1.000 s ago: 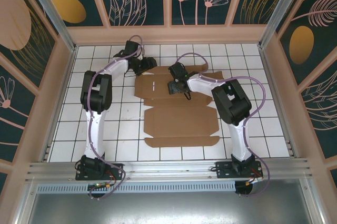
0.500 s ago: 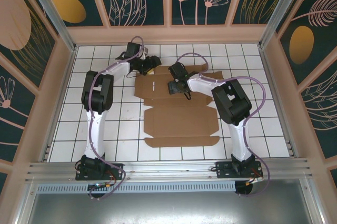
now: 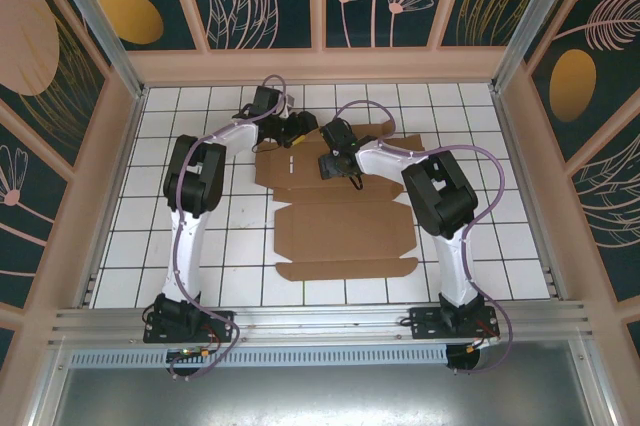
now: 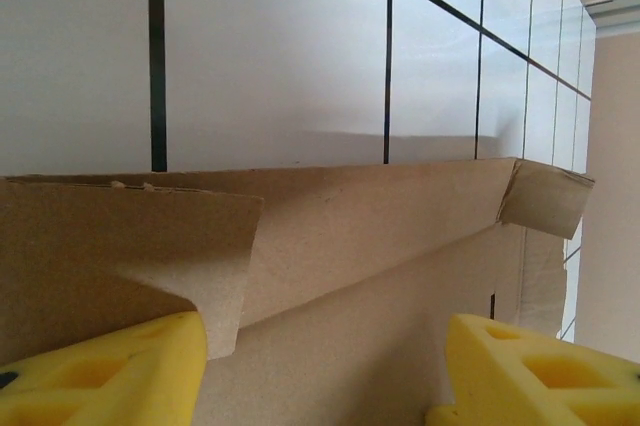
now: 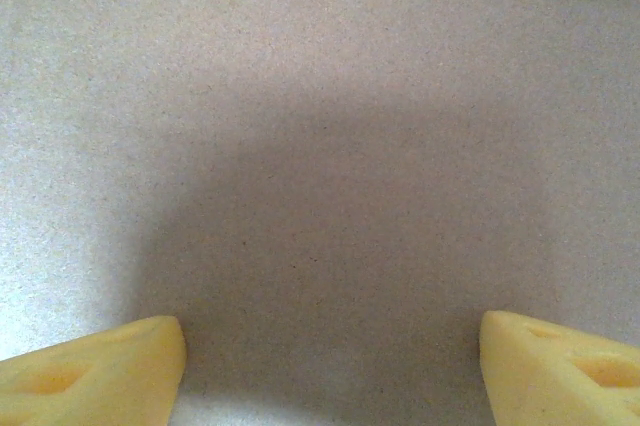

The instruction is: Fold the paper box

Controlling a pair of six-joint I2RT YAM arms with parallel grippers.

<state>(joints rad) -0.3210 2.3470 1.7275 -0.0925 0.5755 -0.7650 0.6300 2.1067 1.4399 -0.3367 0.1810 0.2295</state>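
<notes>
The paper box (image 3: 345,231) lies mostly flat on the tiled bench (image 3: 200,246), its far flap (image 4: 350,216) tilted up. The left hand (image 3: 293,132) straddles that flap with its fingers spread, gripping nothing, likely to raise it. The right hand (image 3: 332,163), also spread and empty, is low over the panel, probably to pin it.

One cardboard sheet, two arms, one table.
A single cardboard sheet (image 3: 343,231) lies on one tiled table (image 3: 130,246). There are two arms and two grippers: the left gripper (image 3: 300,129) at the sheet's 11 o'clock, the right gripper (image 3: 330,164) toward 12 o'clock. Each gripper has two yellow fingers (image 4: 100,371).
</notes>
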